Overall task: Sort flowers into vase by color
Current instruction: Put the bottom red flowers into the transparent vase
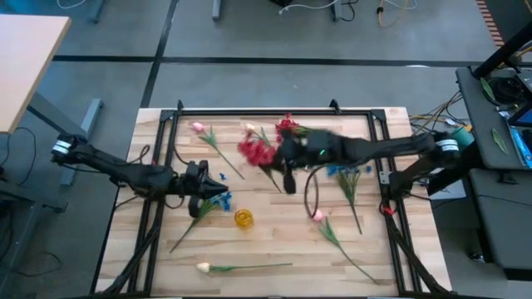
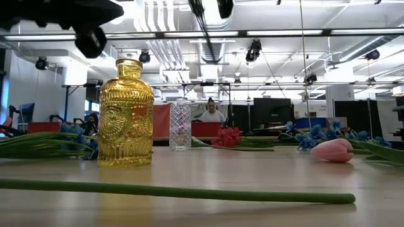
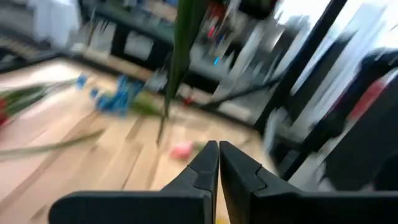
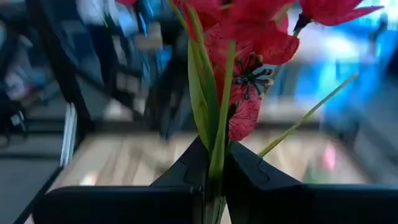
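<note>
Holding a red flower (image 4: pixel 239 68) by its stem above the table's middle, the right end effector (image 4: pixel 214 163) was clamped on it. Both vases, amber (image 2: pixel 126 113) and clear (image 2: pixel 180 126), looked empty. Blue flowers (image 1: pixel 345 173), pink tulips (image 1: pixel 198 128) and a cream tulip (image 1: pixel 204 267) lay scattered. The left end effector (image 3: pixel 217 163), shut and empty, hung nearer the left edge; sorting seemed barely begun.

My high camera looks straight down on the whole table (image 1: pixel 274 249) from well above. My low camera sits at table height, facing level across it into the room, very near the yellow glass bottle (image 2: pixel 126 113), which the high view shares (image 1: pixel 243 218). Each wrist camera looks forward past its own claw, left claw (image 3: pixel 217 155) and right claw (image 4: pixel 214 168), well above the table.
</note>
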`<state>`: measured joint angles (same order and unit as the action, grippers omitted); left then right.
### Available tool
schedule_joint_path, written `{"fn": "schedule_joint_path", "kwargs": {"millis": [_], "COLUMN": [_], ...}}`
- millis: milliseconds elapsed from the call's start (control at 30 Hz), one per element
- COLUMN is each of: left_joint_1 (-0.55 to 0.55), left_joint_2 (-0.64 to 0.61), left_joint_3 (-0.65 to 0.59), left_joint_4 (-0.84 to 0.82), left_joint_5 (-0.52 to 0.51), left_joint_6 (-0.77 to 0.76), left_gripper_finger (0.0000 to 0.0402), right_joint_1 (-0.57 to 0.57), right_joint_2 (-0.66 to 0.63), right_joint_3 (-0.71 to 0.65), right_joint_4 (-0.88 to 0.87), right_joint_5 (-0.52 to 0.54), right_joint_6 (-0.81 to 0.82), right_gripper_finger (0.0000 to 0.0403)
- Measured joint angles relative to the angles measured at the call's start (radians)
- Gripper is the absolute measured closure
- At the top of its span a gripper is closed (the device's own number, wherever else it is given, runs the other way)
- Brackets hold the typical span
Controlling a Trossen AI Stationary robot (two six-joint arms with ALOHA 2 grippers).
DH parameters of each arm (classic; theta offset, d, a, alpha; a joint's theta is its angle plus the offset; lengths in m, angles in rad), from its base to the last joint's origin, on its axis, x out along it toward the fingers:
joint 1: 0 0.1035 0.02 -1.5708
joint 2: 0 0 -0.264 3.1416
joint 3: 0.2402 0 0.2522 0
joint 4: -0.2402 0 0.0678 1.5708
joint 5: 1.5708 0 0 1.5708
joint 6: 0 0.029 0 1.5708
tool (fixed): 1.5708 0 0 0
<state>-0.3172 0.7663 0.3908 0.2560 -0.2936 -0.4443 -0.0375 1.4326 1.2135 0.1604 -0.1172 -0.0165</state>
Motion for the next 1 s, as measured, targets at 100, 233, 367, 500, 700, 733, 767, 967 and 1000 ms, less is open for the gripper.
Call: {"fn": "schedule_joint_path", "kwargs": {"millis": [100, 233, 367, 500, 700, 733, 767, 967, 1000], "left_joint_1": [-0.005, -0.018, -0.051, -0.105, -0.195, -0.206, -0.214, -0.235, -0.237], "left_joint_2": [0.043, 0.122, 0.204, 0.285, 0.375, 0.387, 0.397, 0.441, 0.446], "left_joint_3": [0.142, 0.294, 0.414, 0.523, 0.629, 0.637, 0.643, 0.647, 0.646], "left_joint_4": [-0.311, -0.678, -0.994, -1.237, -1.356, -1.357, -1.357, -1.361, -1.362], "left_joint_5": [-0.082, -0.116, -0.108, -0.080, -0.073, -0.073, -0.073, -0.071, -0.061], "left_joint_6": [-0.088, -0.266, -0.463, -0.637, -0.740, -0.744, -0.746, -0.780, -0.785], "left_gripper_finger": [0.0402, 0.0402, 0.0402, 0.0402, 0.0402, 0.0402, 0.0402, 0.0402, 0.0402], "right_joint_1": [-0.056, -0.132, -0.221, -0.290, -0.324, -0.324, -0.324, -0.323, -0.323], "right_joint_2": [-0.024, -0.032, -0.015, 0.021, 0.072, 0.084, 0.094, 0.150, 0.158], "right_joint_3": [-0.087, -0.179, -0.219, -0.216, -0.172, -0.165, -0.158, -0.138, -0.138], "right_joint_4": [0.241, 0.527, 0.647, 0.676, 0.689, 0.689, 0.688, 0.688, 0.687], "right_joint_5": [-0.014, -0.012, -0.012, -0.011, -0.015, -0.016, -0.020, -0.025, -0.024], "right_joint_6": [-0.051, -0.065, -0.063, -0.063, -0.061, -0.057, -0.051, -0.033, -0.029], "right_gripper_finger": [0.0376, 0.0376, 0.0376, 0.0376, 0.0376, 0.0376, 0.0376, 0.0376, 0.0376]}}
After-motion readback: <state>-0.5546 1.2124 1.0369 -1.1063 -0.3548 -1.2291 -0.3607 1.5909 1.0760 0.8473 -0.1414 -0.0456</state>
